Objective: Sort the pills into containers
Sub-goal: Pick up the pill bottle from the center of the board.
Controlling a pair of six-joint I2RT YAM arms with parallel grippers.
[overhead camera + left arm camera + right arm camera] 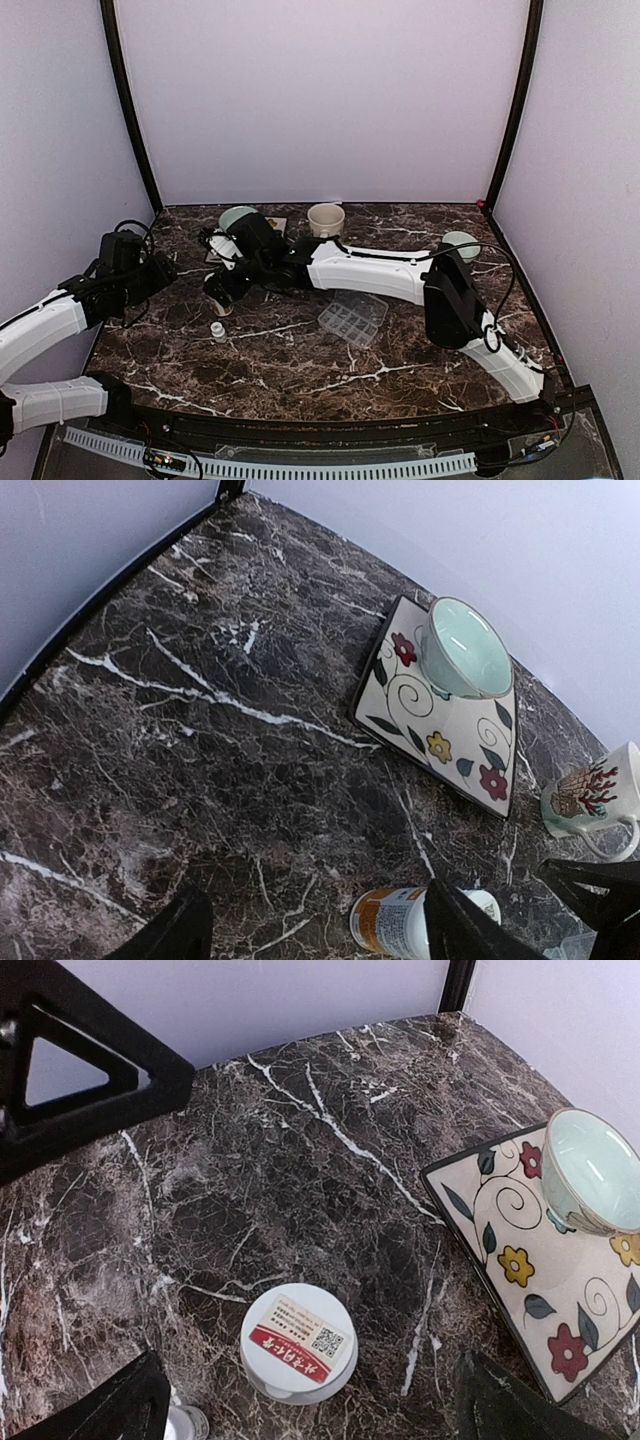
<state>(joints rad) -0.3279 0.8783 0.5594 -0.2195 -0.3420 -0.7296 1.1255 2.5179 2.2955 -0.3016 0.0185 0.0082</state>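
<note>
Claws are both released and empty. The right claw hangs over the left part of the tabletop. Its two fingers are spread wide on either side of a white pill bottle without touching it. The bottle appears to stand upright with a red and white label facing up. Whether it is sealed cannot be told. A small white-capped bottle stands just beside it. The left claw hovers near the bottle on its other side.

Further out, a flowered square plate carries a pale green bowl that looks empty. A cream mug stands at the back, and a second green bowl sits far right.

The tray, a clear pill organiser, lies mid-tabletop, well apart from both claws, with its lid apparently folded open. No pills can be made out in its compartments, though they are too small to be sure.

Sorting seems barely begun. No loose pills show anywhere, so getting pills out of the bottle and into the compartments appears to remain.
</note>
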